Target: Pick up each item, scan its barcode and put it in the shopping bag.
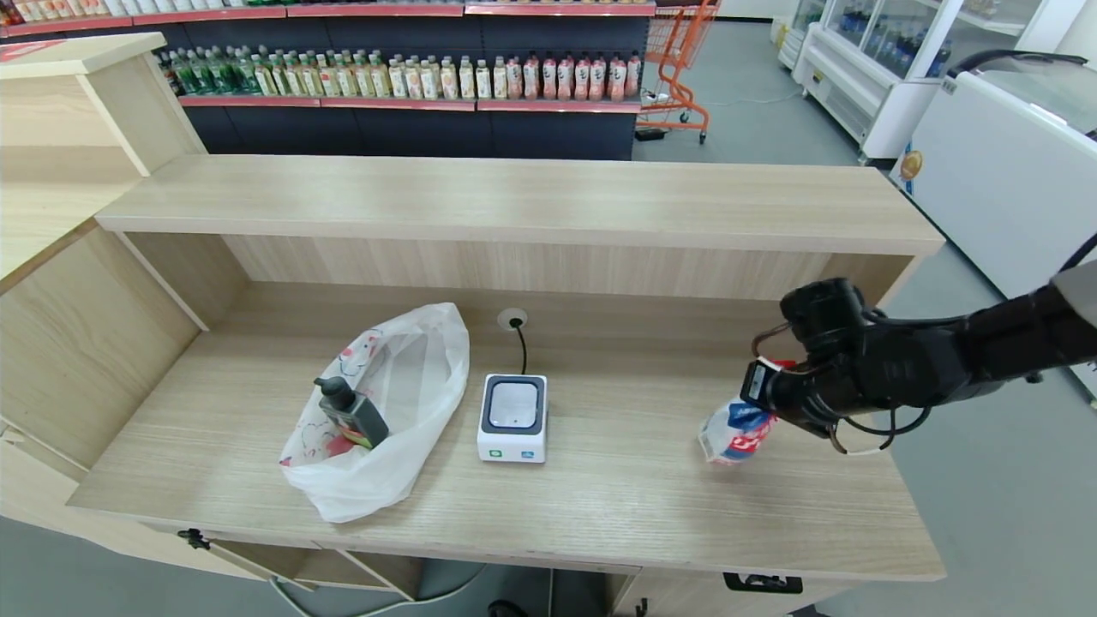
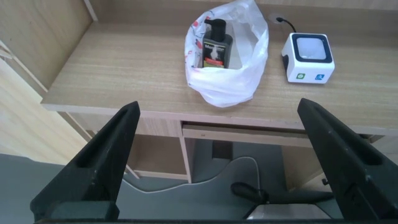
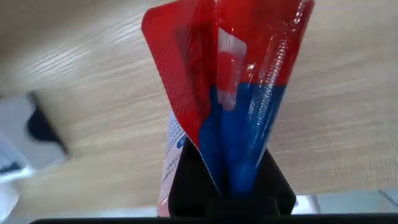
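The wooden checkout counter (image 1: 600, 506) takes up most of the space, with a raised ledge along its far side. Behind it runs a dark shelf rack (image 1: 411, 128) lined with drink bottles. An orange shopping trolley (image 1: 681, 60) stands at the end of the rack, and a white chest freezer (image 1: 1003, 171) is off to the right.

On the left half of the counter lies the white plastic shopping bag (image 1: 420, 386) (image 2: 239, 74), slumped with its mouth open.

The left gripper (image 2: 219, 107) hangs out in front of the counter's near edge, its two dark fingers spread wide with nothing between them.

The right gripper (image 1: 763, 403) (image 3: 230, 186) is over the right end of the counter, its fingers pinched tight on one end of a red, blue and white snack pouch (image 1: 735, 433) (image 3: 230, 81). The pouch hangs low, well apart from the bag. I can't tell whether its lower end touches the wood.

Between bag and pouch, just beside the bag, sits the white barcode scanner (image 1: 512, 417) (image 2: 309, 57), its dark-framed window facing up.

A dark pump bottle (image 1: 353, 413) (image 2: 216, 46) lies tilted inside the bag.

The scanner's black cable (image 1: 521, 343) runs back into a round grommet (image 1: 512, 320).
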Tool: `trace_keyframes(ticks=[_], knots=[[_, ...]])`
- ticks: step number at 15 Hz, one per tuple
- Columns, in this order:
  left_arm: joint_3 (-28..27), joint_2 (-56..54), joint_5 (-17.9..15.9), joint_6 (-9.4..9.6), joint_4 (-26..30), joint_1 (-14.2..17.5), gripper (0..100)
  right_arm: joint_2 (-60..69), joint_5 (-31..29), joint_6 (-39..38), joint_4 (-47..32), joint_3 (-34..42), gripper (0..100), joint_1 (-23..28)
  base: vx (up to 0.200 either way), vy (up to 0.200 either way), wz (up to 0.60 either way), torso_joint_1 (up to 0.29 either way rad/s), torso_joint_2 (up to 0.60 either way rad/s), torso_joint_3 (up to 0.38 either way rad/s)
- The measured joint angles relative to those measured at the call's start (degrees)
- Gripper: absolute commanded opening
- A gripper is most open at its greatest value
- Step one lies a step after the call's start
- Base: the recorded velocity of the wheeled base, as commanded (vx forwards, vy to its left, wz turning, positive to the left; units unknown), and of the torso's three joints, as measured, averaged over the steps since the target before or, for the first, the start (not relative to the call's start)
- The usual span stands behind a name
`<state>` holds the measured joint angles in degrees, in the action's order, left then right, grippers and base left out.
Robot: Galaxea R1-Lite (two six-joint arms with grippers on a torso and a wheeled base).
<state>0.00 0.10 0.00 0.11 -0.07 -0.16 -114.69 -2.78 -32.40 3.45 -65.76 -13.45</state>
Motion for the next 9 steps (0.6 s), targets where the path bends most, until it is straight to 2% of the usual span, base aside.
trace_keyframes(ticks=[1, 5, 7, 8, 9], knots=[[0.0, 0.0, 0.0, 0.00, 0.0, 0.0, 100, 3.1, 7.2, 5.1, 2.6, 1.5, 0, 0.7, 0.000, 0.000, 0.00, 0.000, 0.00, 0.000], [0.0, 0.0, 0.0, 0.00, 0.0, 0.0, 100, 14.2, 54.1, 25.2, 12.0, 9.8, 0, 9.7, 0.000, 0.000, 0.00, 0.000, 0.00, 0.000], [0.0, 0.0, 0.0, -0.01, 0.0, 0.0, 100, 18.7, 74.1, 32.6, 13.8, 12.9, 0, 14.3, 0.000, 0.000, 0.00, 0.000, 0.00, 0.000], [0.0, 0.0, 0.0, 0.00, 0.0, 0.0, 100, 21.0, 78.2, 34.7, 14.3, 14.1, 0, 15.8, 0.000, 0.000, 0.00, 0.000, 0.00, 0.000], [0.0, 0.0, 0.0, -0.01, 0.0, 0.0, 100, 22.8, 79.1, 35.2, 14.5, 15.2, 0, 15.9, 0.000, 0.000, 0.00, 0.000, 0.00, 0.000]])
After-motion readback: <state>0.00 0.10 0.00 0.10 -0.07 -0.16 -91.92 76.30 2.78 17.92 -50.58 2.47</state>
